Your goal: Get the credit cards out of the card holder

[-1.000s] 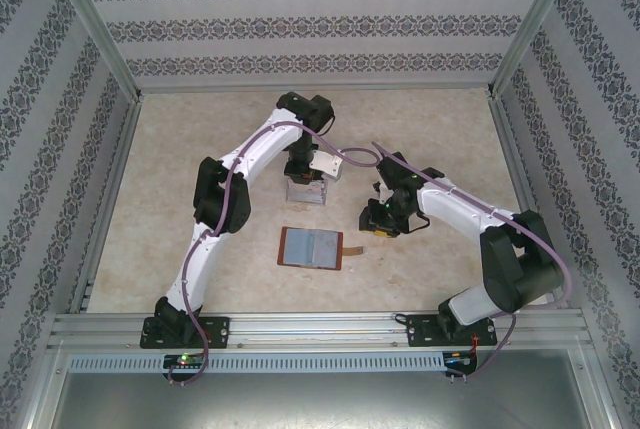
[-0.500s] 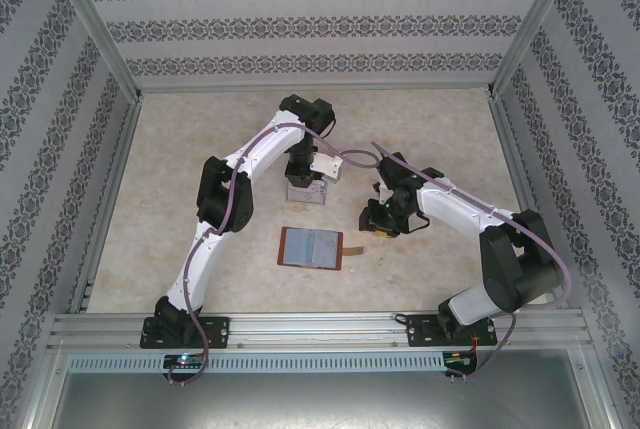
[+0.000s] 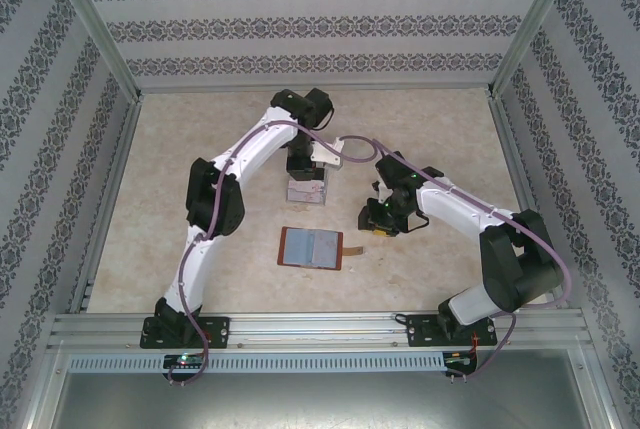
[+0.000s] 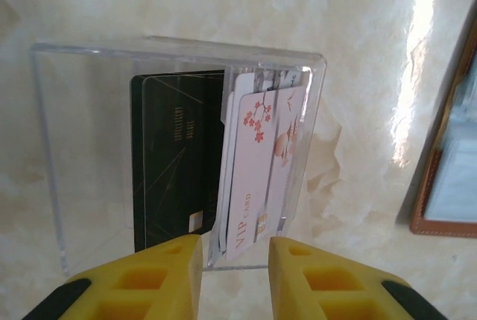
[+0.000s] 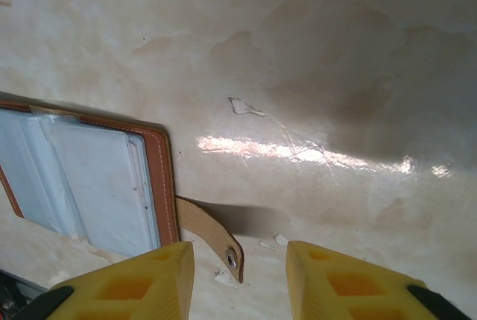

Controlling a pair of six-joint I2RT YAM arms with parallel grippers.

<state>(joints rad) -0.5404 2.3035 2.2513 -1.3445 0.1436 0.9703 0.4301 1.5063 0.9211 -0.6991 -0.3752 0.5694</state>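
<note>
The card holder (image 3: pixel 312 247), a reddish-brown wallet, lies open and flat in the middle of the table, its grey-blue pockets (image 5: pixel 89 178) facing up. Credit cards stand inside a clear plastic box (image 4: pixel 82 111): white cards with a pink blossom print (image 4: pixel 261 171) lean against a black card (image 4: pixel 175 163). My left gripper (image 4: pixel 235 260) hovers over that box (image 3: pixel 306 192), open, with the white cards' edge just beyond its yellow fingertips and nothing gripped. My right gripper (image 5: pixel 240 275) hangs open above the wallet's strap tab (image 5: pixel 212 234), right of the wallet (image 3: pixel 378 229).
The wallet's far edge lies close beside the clear box. Small white flakes (image 5: pixel 276 242) dot the beige marbled tabletop (image 3: pixel 180 199). Patterned walls and a metal frame (image 3: pixel 100 19) close in the table on three sides.
My left gripper has opened and let go of the white card, which now rests in the clear box. The left arm's elbow has swung slightly left. The right arm has not moved.
</note>
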